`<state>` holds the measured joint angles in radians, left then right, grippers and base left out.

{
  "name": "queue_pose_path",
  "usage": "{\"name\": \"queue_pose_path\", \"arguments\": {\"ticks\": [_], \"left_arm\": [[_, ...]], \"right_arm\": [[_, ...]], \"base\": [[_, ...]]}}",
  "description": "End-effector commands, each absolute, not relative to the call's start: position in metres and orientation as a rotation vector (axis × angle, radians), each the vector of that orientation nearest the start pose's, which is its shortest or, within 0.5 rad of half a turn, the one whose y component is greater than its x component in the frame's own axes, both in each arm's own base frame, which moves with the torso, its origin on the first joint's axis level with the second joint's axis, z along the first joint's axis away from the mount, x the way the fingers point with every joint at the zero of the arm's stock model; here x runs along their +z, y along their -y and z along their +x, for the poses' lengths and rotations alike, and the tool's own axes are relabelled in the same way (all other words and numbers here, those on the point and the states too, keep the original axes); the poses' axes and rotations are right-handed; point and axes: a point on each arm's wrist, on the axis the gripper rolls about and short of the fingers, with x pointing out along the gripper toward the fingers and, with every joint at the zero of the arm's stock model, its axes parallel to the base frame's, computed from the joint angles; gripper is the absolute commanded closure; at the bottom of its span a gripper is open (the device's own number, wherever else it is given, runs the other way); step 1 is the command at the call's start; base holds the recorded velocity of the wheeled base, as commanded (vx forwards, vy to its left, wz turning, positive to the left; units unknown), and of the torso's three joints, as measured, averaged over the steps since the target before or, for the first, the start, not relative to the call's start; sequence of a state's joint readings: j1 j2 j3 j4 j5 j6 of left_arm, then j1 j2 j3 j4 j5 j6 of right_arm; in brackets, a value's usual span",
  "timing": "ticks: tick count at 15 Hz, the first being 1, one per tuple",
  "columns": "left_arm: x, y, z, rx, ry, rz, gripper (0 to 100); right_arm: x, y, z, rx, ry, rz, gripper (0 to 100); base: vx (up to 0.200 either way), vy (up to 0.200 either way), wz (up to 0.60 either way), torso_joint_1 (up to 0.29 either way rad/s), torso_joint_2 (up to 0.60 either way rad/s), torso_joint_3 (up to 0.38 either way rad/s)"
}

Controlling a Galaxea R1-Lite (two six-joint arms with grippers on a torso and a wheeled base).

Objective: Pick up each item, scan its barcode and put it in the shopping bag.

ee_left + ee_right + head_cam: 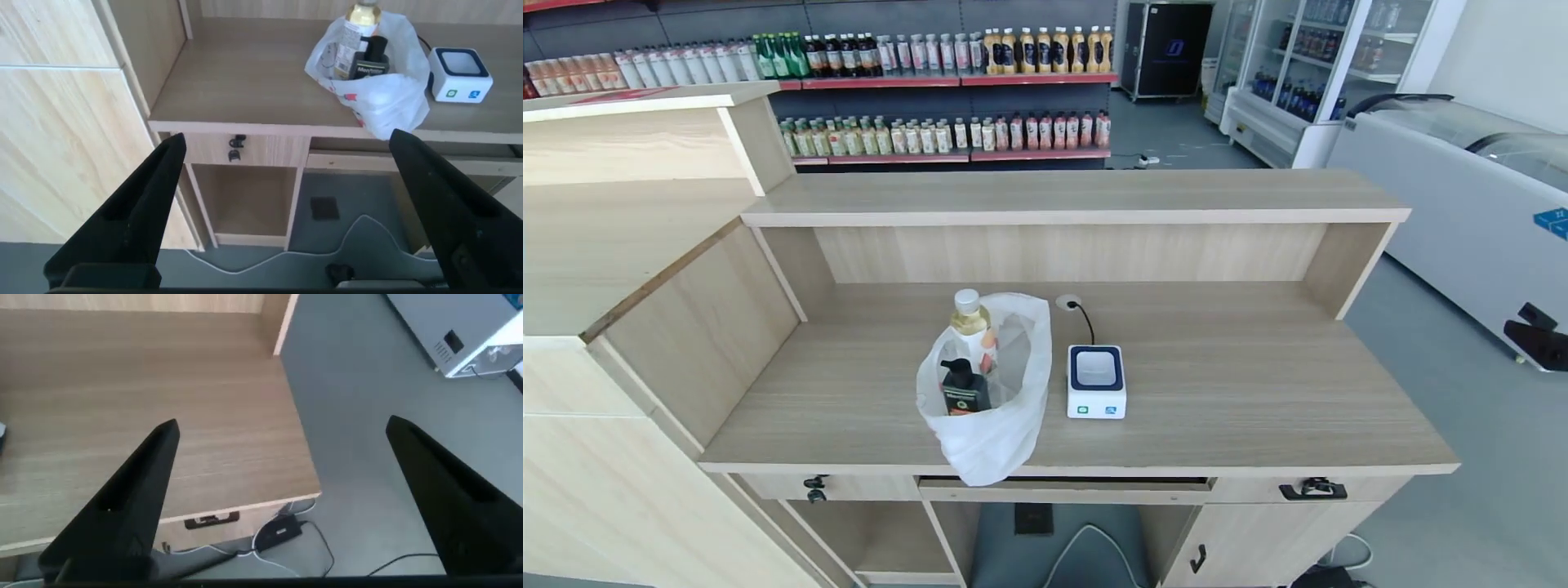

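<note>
Shopping bag point(992, 425) holding bottles point(970, 322) beside scanner point(1096, 380) on surface point(1241, 392); left end effector point(286, 137), right end effector point(280, 423) both spread open.

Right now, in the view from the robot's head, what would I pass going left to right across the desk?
The drawer key → shopping bag → scanner → black drawer handle.

Lower parts of pale bottle point(970, 320) and black pump bottle point(965, 390) inside shopping bag point(992, 437).
</note>
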<state>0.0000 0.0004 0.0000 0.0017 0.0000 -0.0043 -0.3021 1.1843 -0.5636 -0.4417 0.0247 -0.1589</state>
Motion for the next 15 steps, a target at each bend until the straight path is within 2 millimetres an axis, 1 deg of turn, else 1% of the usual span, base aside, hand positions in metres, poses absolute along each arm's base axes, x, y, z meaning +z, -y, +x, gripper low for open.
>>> {"name": "queue_pose_path", "arguments": {"ticks": [1,2,3,4,5,6,7,8,9,10,11,12,13,15], "left_arm": [[0.075,0.000,-0.023,0.000,-0.002,-0.005,0],[0.075,0.000,-0.023,0.000,-0.002,-0.005,0],[0.075,0.000,-0.023,0.000,-0.002,-0.005,0],[0.075,0.000,-0.023,0.000,-0.002,-0.005,0],[0.075,0.000,-0.023,0.000,-0.002,-0.005,0],[0.075,0.000,-0.023,0.002,-0.002,-0.005,0],[0.075,0.000,-0.023,0.000,-0.002,-0.005,0],[0.075,0.000,-0.023,0.000,-0.002,-0.005,0],[0.075,0.000,-0.023,0.000,-0.002,-0.005,0],[0.075,0.000,-0.023,0.000,-0.002,-0.005,0],[0.075,0.000,-0.023,0.000,-0.002,-0.005,0],[0.075,0.000,-0.023,0.000,-0.002,-0.005,0],[0.075,0.000,-0.023,0.000,-0.002,-0.005,0],[0.075,0.000,-0.023,0.000,-0.002,-0.005,0]], "right_arm": [[0.196,0.034,0.117,-0.225,-0.153,-0.014,0],[0.183,0.025,0.100,-0.190,-0.154,-0.012,0],[0.174,0.019,0.090,-0.160,-0.149,-0.015,0],[0.157,0.010,0.066,-0.106,-0.124,-0.027,0],[0.149,0.007,0.058,-0.080,-0.112,-0.030,0],[0.133,0.003,0.042,-0.043,-0.093,-0.032,0],[0.121,0.002,0.031,-0.032,-0.066,-0.033,0],[0.119,0.001,0.026,-0.022,-0.054,-0.030,0],[0.107,-0.001,0.010,0.016,-0.066,-0.020,0],[0.099,-0.001,-0.001,0.031,-0.047,-0.021,0],[0.091,-0.001,-0.009,0.039,-0.038,-0.018,0],[0.088,-0.001,-0.012,0.039,-0.029,-0.017,0],[0.078,-0.002,-0.022,0.047,0.011,-0.017,0],[0.078,-0.001,-0.023,0.050,0.030,-0.045,0]], "base": [[0.000,0.000,0.00,0.000,0.00,0.000],[0.000,0.000,0.00,0.000,0.00,0.000],[0.000,0.000,0.00,0.000,0.00,0.000],[0.000,0.000,0.00,0.000,0.00,0.000],[0.000,0.000,0.00,0.000,0.00,0.000],[0.000,0.000,0.00,0.000,0.00,0.000],[0.000,0.000,0.00,0.000,0.00,0.000],[0.000,0.000,0.00,0.000,0.00,0.000],[0.000,0.000,0.00,0.000,0.00,0.000],[0.000,0.000,0.00,0.000,0.00,0.000],[0.000,0.000,0.00,0.000,0.00,0.000],[0.000,0.000,0.00,0.000,0.00,0.000],[0.000,0.000,0.00,0.000,0.00,0.000],[0.000,0.000,0.00,0.000,0.00,0.000]]}}
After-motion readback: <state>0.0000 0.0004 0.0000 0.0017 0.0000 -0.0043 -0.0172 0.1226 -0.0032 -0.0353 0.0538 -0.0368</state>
